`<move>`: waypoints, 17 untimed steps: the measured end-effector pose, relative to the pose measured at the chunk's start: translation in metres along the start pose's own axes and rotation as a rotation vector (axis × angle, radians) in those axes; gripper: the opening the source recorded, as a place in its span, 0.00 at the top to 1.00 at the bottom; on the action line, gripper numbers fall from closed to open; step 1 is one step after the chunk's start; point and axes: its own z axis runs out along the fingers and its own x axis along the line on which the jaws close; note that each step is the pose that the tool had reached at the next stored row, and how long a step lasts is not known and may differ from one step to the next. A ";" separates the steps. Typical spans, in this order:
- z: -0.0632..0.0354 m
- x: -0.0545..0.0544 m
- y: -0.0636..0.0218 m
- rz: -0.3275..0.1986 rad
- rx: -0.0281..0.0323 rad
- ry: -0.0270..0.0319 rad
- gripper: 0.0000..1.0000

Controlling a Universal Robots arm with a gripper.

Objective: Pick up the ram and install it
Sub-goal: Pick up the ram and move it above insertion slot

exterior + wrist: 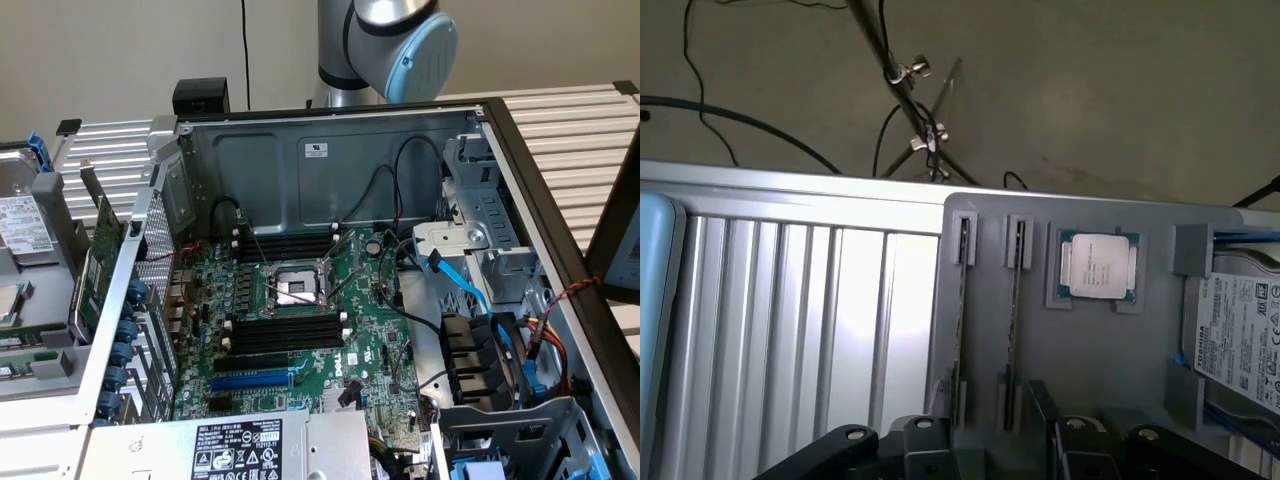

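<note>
Two ram sticks stand on edge, seen as thin lines, in side-by-side holders of a grey tray (1120, 380): one ram stick (962, 320) and a second (1015, 320). My gripper (1000, 450) hangs just above the near ends of those two sticks; its black links show at the picture's edge. In the exterior view the open computer case (330, 150) lies flat, with empty black memory slots (285, 330) on the green motherboard beside the CPU socket (290, 290). The arm's silver and blue joint (400, 40) stands behind the case.
A loose CPU chip (1098, 265) and a hard drive (1240, 330) sit in the same tray. A green expansion card (98, 255) stands at the exterior view's left. Cables (470, 285), drive bays and a power supply (235, 450) crowd the case.
</note>
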 end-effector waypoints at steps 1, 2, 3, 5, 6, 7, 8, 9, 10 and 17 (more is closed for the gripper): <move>0.0019 0.001 0.0001 0.000 0.0001 -0.0003 0.58; 0.0039 0.002 0.0001 0.000 0.0004 -0.0004 0.58; 0.0056 0.002 0.0001 0.000 0.0001 -0.0003 0.58; 0.0092 0.002 0.0001 0.000 0.0001 -0.0004 0.58; 0.0110 0.002 0.0001 0.000 0.0001 -0.0003 0.58; 0.0129 0.002 0.0000 0.000 0.0003 -0.0004 0.58; 0.0146 0.002 0.0000 0.000 0.0001 -0.0003 0.58; 0.0165 0.002 -0.0001 0.000 0.0001 -0.0004 0.58; 0.0183 0.002 -0.0001 0.000 0.0001 -0.0003 0.58; 0.0310 0.002 -0.0004 0.000 0.0001 -0.0003 0.58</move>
